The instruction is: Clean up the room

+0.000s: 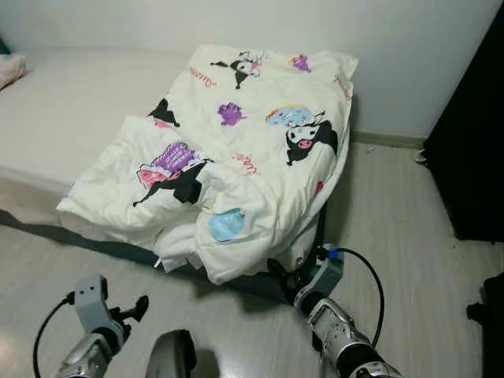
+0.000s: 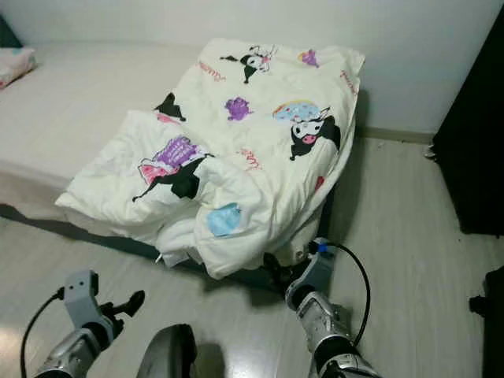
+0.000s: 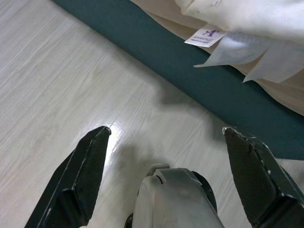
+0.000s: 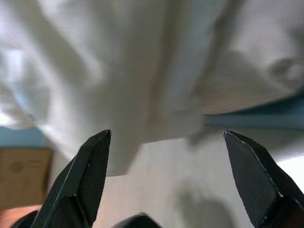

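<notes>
The right end effector (image 4: 166, 137) is reaching under the hanging corner of the comforter (image 1: 252, 150), its fingertips visible there in the head views, fingers spread wide with nothing between them. The cream, cartoon-printed comforter is lying rumpled across the bed (image 1: 71, 102), drooping floorward. The left end effector (image 3: 166, 135) is hovering wide open above the floor (image 3: 57, 71).

low bed (image 1: 71, 118) on pale wood floor (image 1: 409, 236); cartoon-print duvet (image 1: 252, 142) bunched over bed's foot end, hanging off its front edge; pillow (image 1: 11, 69) at far left edge.

Rumpled cartoon-print quilt (image 1: 252, 150) across pale mattress (image 1: 71, 110)
</notes>
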Controlling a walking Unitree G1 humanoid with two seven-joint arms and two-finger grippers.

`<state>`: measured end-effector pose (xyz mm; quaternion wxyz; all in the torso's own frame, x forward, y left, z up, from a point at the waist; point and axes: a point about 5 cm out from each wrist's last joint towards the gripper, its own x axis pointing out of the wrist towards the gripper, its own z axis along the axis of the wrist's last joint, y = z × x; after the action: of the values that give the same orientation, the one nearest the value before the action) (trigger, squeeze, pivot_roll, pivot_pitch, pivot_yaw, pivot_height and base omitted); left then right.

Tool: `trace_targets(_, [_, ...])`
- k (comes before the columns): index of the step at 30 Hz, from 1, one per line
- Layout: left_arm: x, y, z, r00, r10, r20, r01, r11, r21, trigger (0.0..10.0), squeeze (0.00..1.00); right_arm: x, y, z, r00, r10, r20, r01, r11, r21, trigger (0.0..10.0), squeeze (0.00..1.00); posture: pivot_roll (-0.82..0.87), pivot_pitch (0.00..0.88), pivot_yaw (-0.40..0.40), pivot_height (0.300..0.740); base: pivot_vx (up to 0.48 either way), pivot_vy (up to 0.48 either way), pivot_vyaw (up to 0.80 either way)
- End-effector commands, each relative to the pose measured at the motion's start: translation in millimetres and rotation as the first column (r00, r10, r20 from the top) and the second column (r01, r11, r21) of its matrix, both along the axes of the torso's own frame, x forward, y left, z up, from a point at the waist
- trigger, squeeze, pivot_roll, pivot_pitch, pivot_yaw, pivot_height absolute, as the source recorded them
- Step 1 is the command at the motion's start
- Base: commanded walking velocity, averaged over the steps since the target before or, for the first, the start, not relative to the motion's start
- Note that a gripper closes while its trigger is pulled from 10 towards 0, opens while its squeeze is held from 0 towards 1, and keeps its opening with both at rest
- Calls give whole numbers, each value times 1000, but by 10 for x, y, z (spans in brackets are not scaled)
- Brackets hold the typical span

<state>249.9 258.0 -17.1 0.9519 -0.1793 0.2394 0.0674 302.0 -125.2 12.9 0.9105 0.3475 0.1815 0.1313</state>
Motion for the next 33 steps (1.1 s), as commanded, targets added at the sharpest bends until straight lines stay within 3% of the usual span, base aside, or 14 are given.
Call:
trace_targets(1, [-75,111,-4,1000,15,4,-15,1000,8,10000,0,-4,153,74,989,117,91,-118,993,13,10000,0,165,275,87,445,0,0,0])
trace_targets(3, [-81,133,9,1000,9,14,-10,1000,10,10000,0,1,234,107,972,201,123,-197,979,-44,10000,0,176,286,90,445,0,0,0])
trace_targets(5, [-104,157,9,1000,6,17,-6,1000,15,10000,0,31,244,123,970,211,118,-203,976,-72,10000,0,194,298,95,445,0,0,0])
trace_targets(12, [-187,212,-5,1000,-8,18,8,1000,29,10000,0,116,276,218,965,220,143,-213,975,-67,10000,0,227,326,103,445,0,0,0])
trace_targets(17, [-247,283,16,999,-14,34,12,999,38,10000,0,210,136,236,991,108,84,-98,988,-119,10000,0,256,354,107,445,0,0,0])
trace_targets(20, [-266,309,32,999,-20,41,18,999,47,10000,0,240,22,257,996,12,88,-5,997,-79,10000,0,265,360,110,445,0,0,0])
trace_targets(24, [-275,317,43,999,-31,43,29,998,53,10000,0,237,-6,265,995,2,103,4,998,-58,10000,0,275,370,119,445,0,0,0])
trace_targets(33, [-332,350,52,998,-57,34,54,997,61,10000,0,112,-51,96,999,-10,33,13,997,-77,10000,0,283,395,135,445,0,0,0])
